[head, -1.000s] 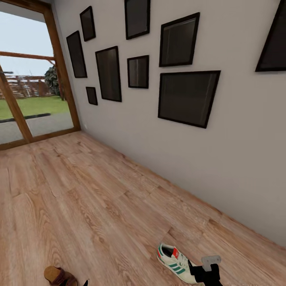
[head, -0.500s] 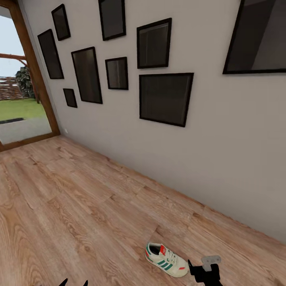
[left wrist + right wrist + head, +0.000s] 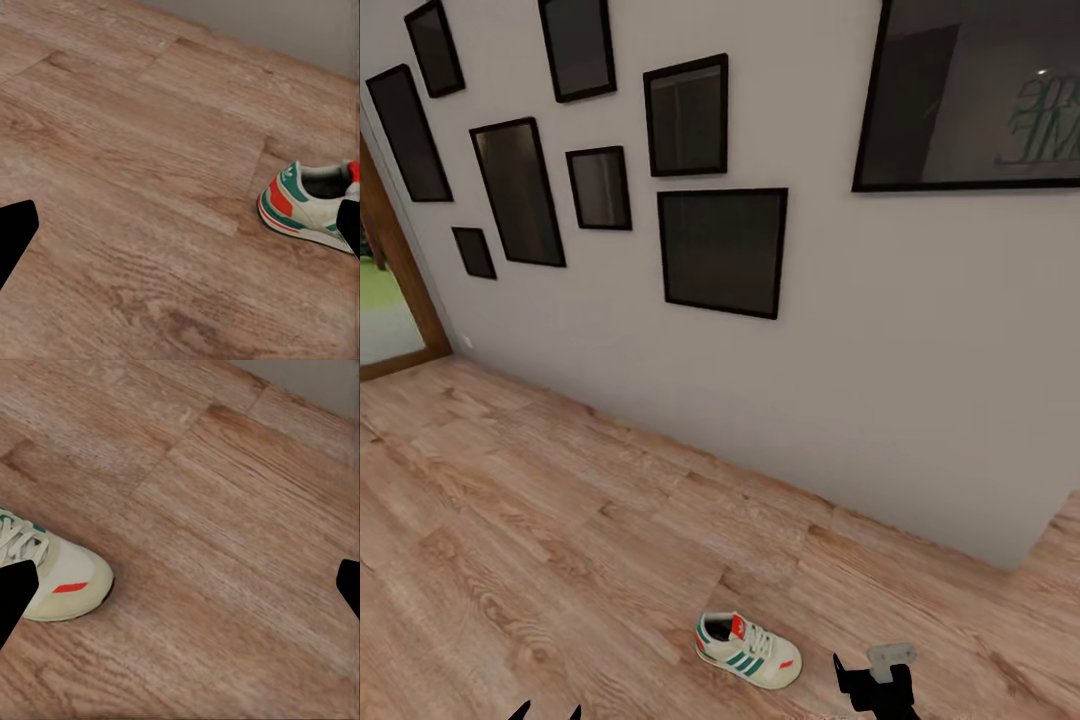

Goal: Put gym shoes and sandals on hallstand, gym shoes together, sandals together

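Observation:
One gym shoe [image 3: 748,652], white with green stripes and a red-orange tongue, lies on its sole on the corridor floor [image 3: 560,520] near the wall. My right gripper [image 3: 873,686] hangs just right of it, open and empty; its wrist view has the shoe's toe [image 3: 64,577] beside one finger [image 3: 11,596]. My left gripper [image 3: 547,713] peeks in at the bottom edge, open, well left of the shoe. Its wrist view catches the shoe's heel [image 3: 307,206]. The second gym shoe, the sandals and the hallstand are out of view.
A pale grey wall [image 3: 840,400] with several black picture frames [image 3: 722,250] runs along the floor's far side and ends at a corner [image 3: 1025,550] on the right. A wooden door frame [image 3: 400,270] stands at the far left.
The whole picture has slid left as the camera turned right. The glass door has mostly left the frame and a sandal at the bottom left is gone from view. Both grippers stay open.

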